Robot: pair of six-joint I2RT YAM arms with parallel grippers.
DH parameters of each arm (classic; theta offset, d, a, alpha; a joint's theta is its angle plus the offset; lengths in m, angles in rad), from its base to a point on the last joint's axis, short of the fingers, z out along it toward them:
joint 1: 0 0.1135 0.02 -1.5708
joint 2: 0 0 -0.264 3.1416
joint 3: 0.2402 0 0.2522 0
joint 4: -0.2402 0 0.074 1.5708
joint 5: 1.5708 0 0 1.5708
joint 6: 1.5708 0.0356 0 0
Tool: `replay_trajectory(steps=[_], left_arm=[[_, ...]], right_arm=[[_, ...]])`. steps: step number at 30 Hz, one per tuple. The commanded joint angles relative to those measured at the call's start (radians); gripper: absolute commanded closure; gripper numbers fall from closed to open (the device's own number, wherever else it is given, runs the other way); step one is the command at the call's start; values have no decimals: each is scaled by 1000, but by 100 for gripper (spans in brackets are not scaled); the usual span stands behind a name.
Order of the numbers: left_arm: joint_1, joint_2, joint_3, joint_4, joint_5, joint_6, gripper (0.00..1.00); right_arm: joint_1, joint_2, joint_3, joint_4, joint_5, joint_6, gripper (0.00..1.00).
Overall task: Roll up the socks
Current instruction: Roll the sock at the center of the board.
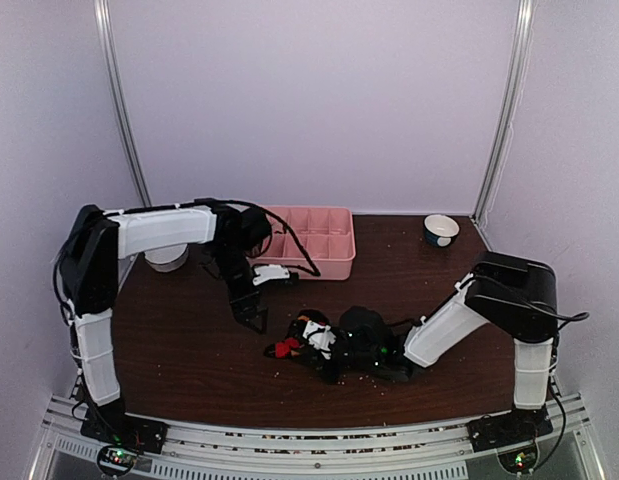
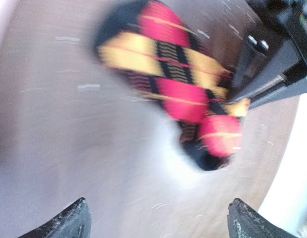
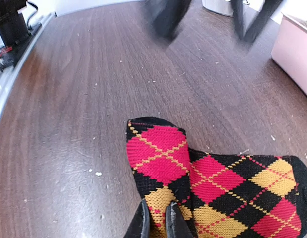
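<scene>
Black argyle socks (image 3: 165, 156) with red and yellow diamonds lie on the dark wooden table, in the right wrist view as two overlapping pieces. They also show in the top view (image 1: 287, 347) and, blurred, in the left wrist view (image 2: 178, 84). My right gripper (image 3: 158, 222) is shut on a fold of the nearer sock; in the top view it (image 1: 319, 350) sits low at the table's front centre. My left gripper (image 2: 160, 220) is open wide and empty, hovering just beside the socks, and in the top view it (image 1: 251, 315) is up and left of them. The striped and cream socks do not show clearly.
A pink compartment tray (image 1: 334, 262) stands at the back centre and shows at the right edge of the right wrist view (image 3: 297, 49). A small bowl (image 1: 441, 230) is at the back right. A white cup (image 1: 167, 258) is at the back left. Crumbs dot the table.
</scene>
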Motion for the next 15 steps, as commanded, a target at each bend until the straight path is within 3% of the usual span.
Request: replay_trajectory(steps=[1, 5, 9, 13, 15], left_arm=[[43, -144, -99, 274, -194, -125, 2], [120, -172, -133, 326, 32, -112, 2], [53, -183, -153, 429, 37, -63, 2], [29, -52, -30, 429, 93, -80, 2], [18, 28, 42, 427, 99, -112, 2]], right_arm=[[-12, 88, -121, -211, -99, 123, 100], [-23, 118, -116, -215, -163, 163, 100], [-32, 136, -118, -219, -223, 194, 100], [-47, 135, -169, -97, -335, 252, 100], [-47, 145, -150, -159, -343, 230, 100]])
